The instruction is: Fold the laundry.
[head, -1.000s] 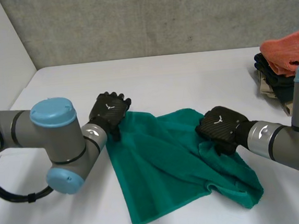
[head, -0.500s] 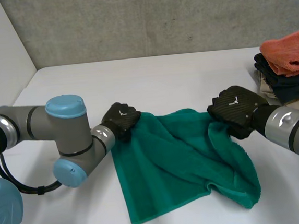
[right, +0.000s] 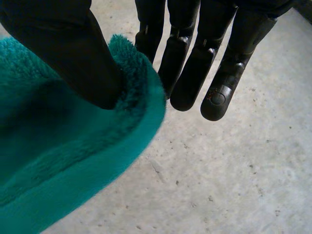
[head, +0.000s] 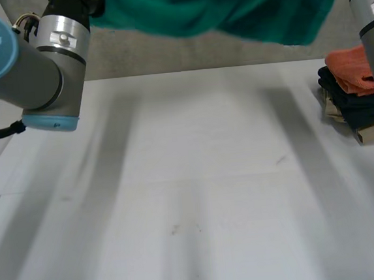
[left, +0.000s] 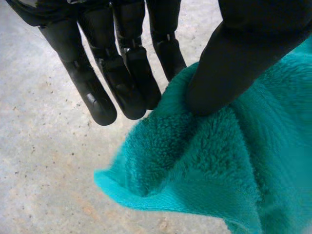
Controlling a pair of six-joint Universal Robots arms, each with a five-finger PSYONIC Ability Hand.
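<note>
Teal towel [head: 228,8] is in the air, well clear of the white table [head: 198,198]. It is strung across the far edge of the head view between the left arm [head: 36,68] and right arm [head: 370,19], and sags and bunches in the middle. The grey concrete wall [head: 186,51] is behind it.

Left hand [left: 122,73]: clamped on the towel. The thumb [left: 229,63] presses down into the pile near a corner, with the straight fingers [left: 97,92] on the far side of the cloth. The cloth edge touches the finger nearest the thumb. The towel [left: 219,165] hangs away from the pinch in thick folds, and the corner tip pokes out just past the fingertips.

Right hand [right: 195,58]: same grip. The thumb [right: 63,48] is on top of the rolled towel edge [right: 58,161], and the fingers [right: 219,87] are straight behind it. The cloth is pinched between the thumb and the nearest finger; the outer fingers are clear of the cloth.

Stack of folded laundry [head: 354,109] is at the table's right edge by the right arm, well apart from the towel. An orange cloth [head: 351,70] lies on top, with dark pieces under it and something beige at the bottom.
</note>
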